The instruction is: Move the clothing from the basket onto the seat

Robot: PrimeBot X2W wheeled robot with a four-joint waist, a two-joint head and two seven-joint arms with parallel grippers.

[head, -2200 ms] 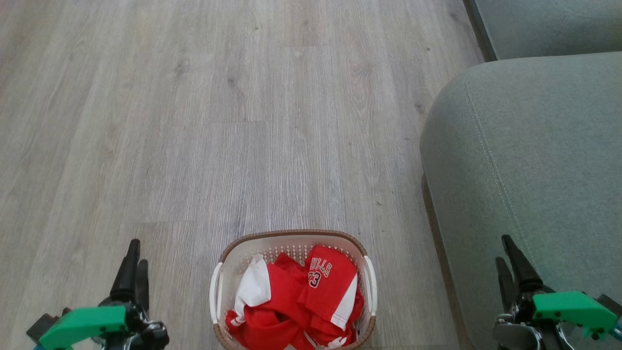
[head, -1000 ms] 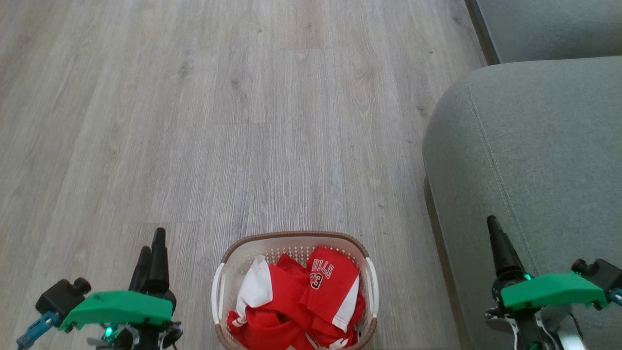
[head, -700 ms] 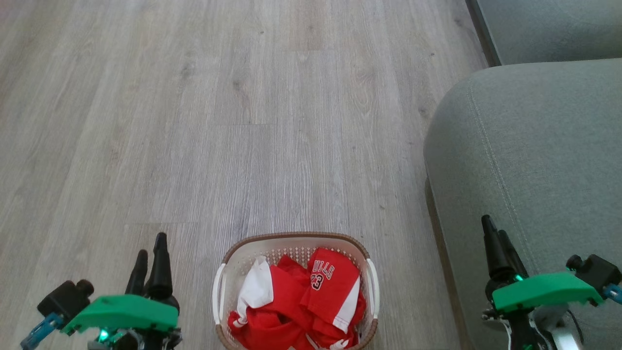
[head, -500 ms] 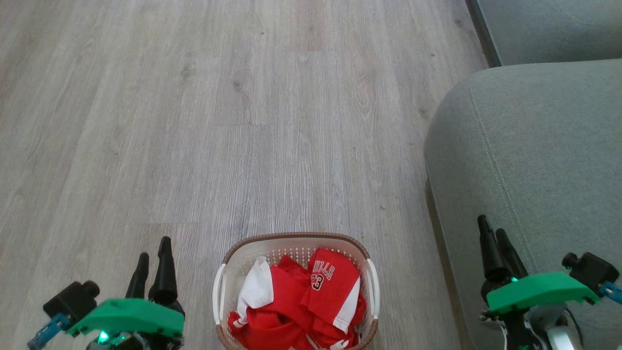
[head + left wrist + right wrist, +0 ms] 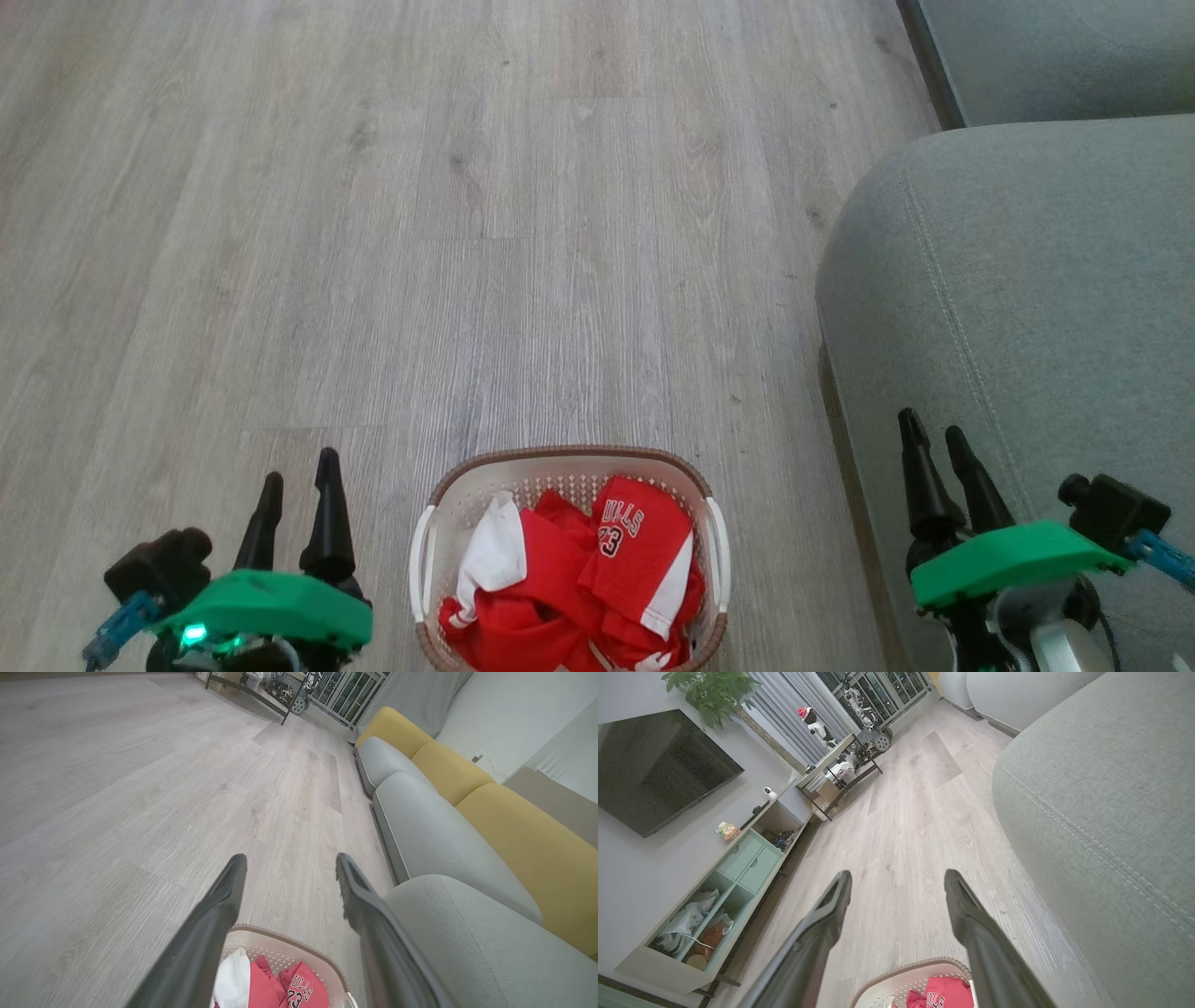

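The cream basket (image 5: pixel 711 532) with a brown rim sits on the floor at the bottom centre of the head view. Crumpled red and white clothing (image 5: pixel 579 579) fills it, one piece printed "BULLS 23". The grey-green seat (image 5: pixel 1027 299) lies to its right. My left gripper (image 5: pixel 299 467) stands open left of the basket, above the floor. My right gripper (image 5: pixel 935 425) is open over the seat's near edge, right of the basket. The left wrist view shows the basket (image 5: pixel 280 943), the clothing (image 5: pixel 275 989) and the seat (image 5: pixel 476 947) under my open left gripper (image 5: pixel 287 863). My open right gripper (image 5: pixel 899 877) frames the basket (image 5: pixel 915 970).
Pale wood floor (image 5: pixel 467 233) stretches ahead and to the left. A second grey cushion (image 5: pixel 1055 56) lies beyond the seat. Yellow back cushions (image 5: pixel 523 830) line the sofa. A low shelf unit (image 5: pixel 714 896) and a dark screen (image 5: pixel 654 770) stand along the far wall.
Both grippers have stayed open, their fingers still spread apart. The left gripper has shifted right toward the basket; the right has shifted left. The clothing and basket lie unchanged.
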